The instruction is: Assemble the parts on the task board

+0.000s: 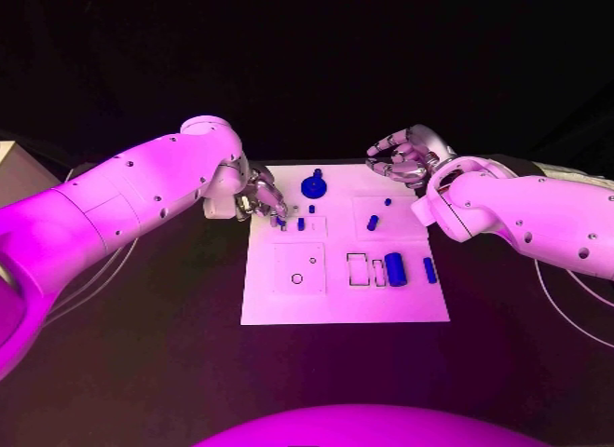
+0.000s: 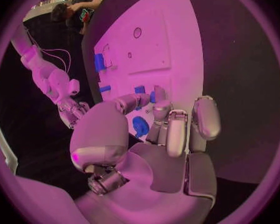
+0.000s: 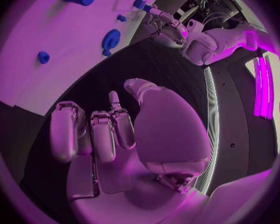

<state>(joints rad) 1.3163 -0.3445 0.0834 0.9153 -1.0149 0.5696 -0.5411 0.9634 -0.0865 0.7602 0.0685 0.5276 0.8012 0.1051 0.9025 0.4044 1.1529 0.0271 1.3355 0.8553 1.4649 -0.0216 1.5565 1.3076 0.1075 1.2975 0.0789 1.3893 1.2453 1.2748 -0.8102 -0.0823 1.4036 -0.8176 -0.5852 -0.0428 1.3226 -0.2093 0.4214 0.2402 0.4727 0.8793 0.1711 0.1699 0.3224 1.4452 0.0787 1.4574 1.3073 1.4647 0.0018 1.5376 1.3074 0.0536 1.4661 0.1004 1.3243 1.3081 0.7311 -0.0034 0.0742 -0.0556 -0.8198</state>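
The white task board [image 1: 345,307] lies in the middle of the black table. On it stand a round blue gear-like part [image 1: 313,186], a thick blue cylinder [image 1: 395,268], a slimmer blue piece [image 1: 429,270] and small blue pegs [image 1: 373,223]. My left hand [image 1: 260,200] reaches down over the board's far left part. Its thumb and a finger [image 2: 159,97] pinch a small blue peg [image 1: 279,222] just above the board. My right hand [image 1: 407,156] hovers beyond the board's far right corner with its fingers [image 3: 102,134] curled in on nothing.
The board carries outlined slots: a square one with a hole [image 1: 299,270] and narrow rectangular ones [image 1: 358,270] beside the cylinder. Black table [image 1: 145,354] surrounds the board on all sides. The right forearm [image 1: 535,223] reaches in from the board's right side.
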